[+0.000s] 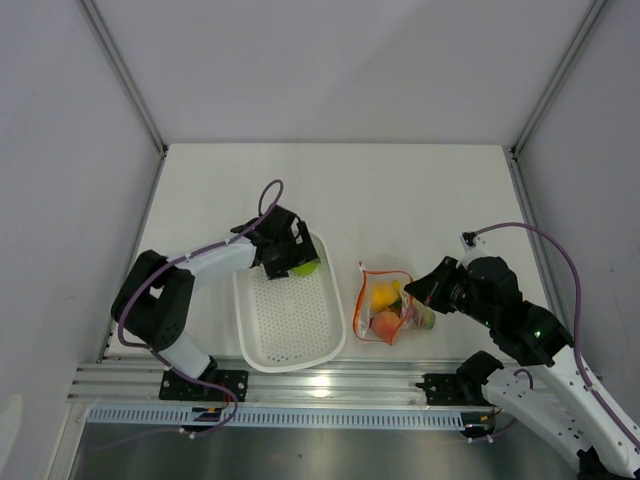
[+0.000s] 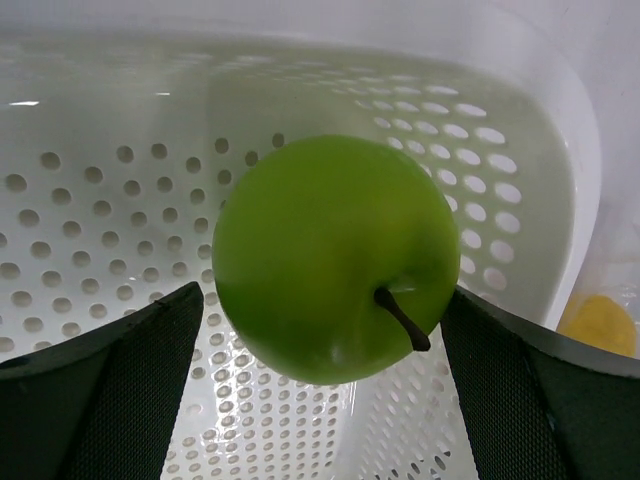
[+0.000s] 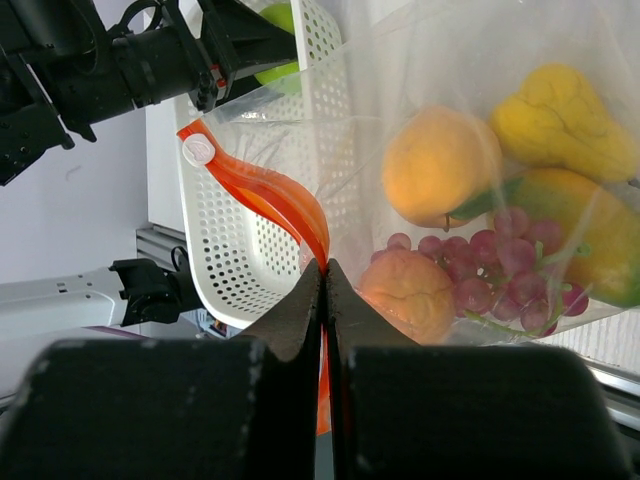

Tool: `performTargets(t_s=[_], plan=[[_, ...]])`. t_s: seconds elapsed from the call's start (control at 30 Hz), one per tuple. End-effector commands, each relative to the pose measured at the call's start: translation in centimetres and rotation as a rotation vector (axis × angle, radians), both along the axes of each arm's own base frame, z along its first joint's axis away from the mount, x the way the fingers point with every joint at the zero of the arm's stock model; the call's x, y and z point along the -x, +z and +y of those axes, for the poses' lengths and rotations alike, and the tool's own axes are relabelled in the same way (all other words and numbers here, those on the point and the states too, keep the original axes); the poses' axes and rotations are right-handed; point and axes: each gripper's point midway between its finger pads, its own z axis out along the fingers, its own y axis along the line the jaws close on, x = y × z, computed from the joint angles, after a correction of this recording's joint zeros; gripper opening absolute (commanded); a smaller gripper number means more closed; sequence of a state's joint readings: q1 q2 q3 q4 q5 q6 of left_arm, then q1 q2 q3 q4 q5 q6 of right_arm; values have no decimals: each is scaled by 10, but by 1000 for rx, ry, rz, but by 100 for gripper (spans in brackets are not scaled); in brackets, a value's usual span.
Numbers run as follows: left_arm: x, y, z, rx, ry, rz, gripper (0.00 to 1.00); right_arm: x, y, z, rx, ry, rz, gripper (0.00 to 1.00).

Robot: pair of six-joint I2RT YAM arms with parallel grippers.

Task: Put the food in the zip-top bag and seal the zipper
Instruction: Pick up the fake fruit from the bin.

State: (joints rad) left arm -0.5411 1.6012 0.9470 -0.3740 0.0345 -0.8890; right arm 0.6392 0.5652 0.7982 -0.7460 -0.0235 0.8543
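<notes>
Our right jaws are pressed together on the zipper (image 3: 262, 188) of the zip-top bag (image 3: 420, 70), which lies on the desk (image 1: 400, 190) beside the basket (image 2: 520, 150). Our left jaws flank the green apple (image 2: 300, 230) in that basket; we cannot tell whether they grip it.

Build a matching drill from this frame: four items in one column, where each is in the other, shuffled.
1 apple
2 grapes
3 zipper
4 basket

A pinched in right gripper
B on table, left of bag
C in left gripper
D inside bag

Pairs: 1-C, 2-D, 3-A, 4-B
</notes>
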Motion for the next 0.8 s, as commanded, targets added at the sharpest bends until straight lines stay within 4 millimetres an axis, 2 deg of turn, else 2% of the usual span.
performTargets(t_s=[0.0, 0.17, 0.47, 0.57, 0.6, 0.67, 0.77], plan=[[-23, 18, -10, 53, -2, -70, 99, -3, 1, -4, 15, -10, -20, 0], [-27, 16, -14, 65, -11, -77, 97, -3, 1, -4, 11, -12, -19, 0], [-30, 18, -12, 67, -15, -105, 84, -2, 2, -4, 6, -11, -17, 0], [-29, 17, -11, 71, -21, -112, 71, -2, 2, -3, 4, -11, -15, 0], [-30, 18, -12, 73, -24, -118, 60, -2, 2, -3, 3, -13, -17, 0], [-28, 18, -12, 75, -29, -115, 45, -2, 2, -3, -1, -12, -15, 0], [-26, 19, -11, 81, -32, -121, 35, -1, 2, -3, -1, -10, -14, 0]])
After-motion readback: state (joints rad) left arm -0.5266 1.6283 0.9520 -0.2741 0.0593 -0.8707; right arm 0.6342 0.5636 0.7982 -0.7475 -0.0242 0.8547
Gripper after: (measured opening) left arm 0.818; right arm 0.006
